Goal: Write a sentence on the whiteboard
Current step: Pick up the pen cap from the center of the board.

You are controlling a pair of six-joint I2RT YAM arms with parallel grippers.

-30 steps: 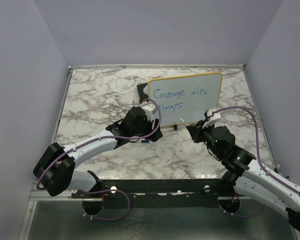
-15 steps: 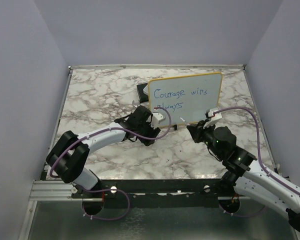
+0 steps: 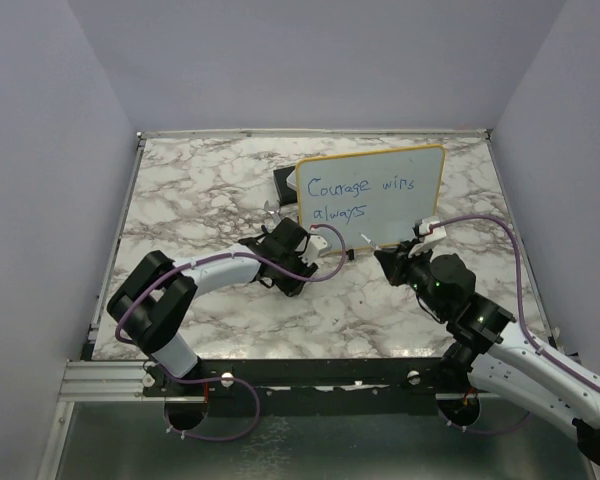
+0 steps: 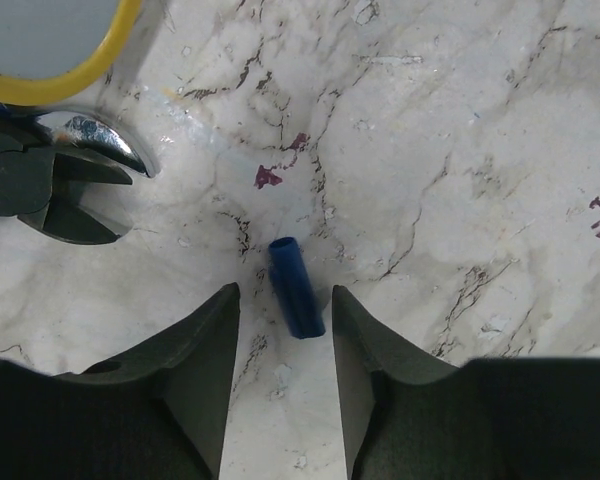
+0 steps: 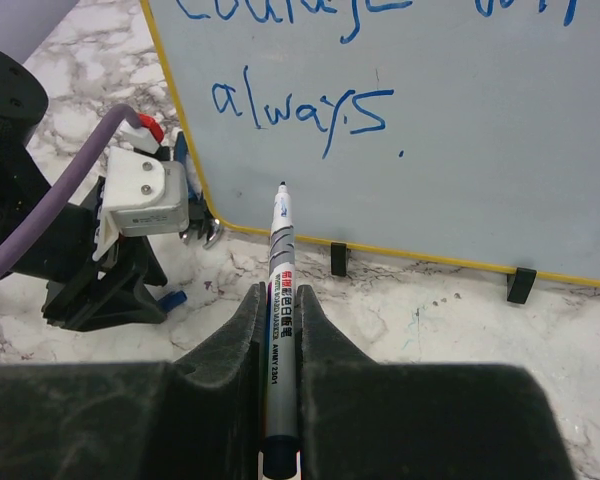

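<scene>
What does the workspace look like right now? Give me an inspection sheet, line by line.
Surface: marble table, a few small dark red spots.
Job's things: whiteboard standing on its feet, reads "Courage wins always"; marker; blue cap lying on the table.
Clutter: black box behind the board; chrome-and-black side cutters by the board's corner.
Grippers: left pincer open, a finger on either side of the cap; right pincer shut on the marker, tip pointing at the board.
Cables: purple cables along both arms.
Surroundings: plain pale walls.
</scene>
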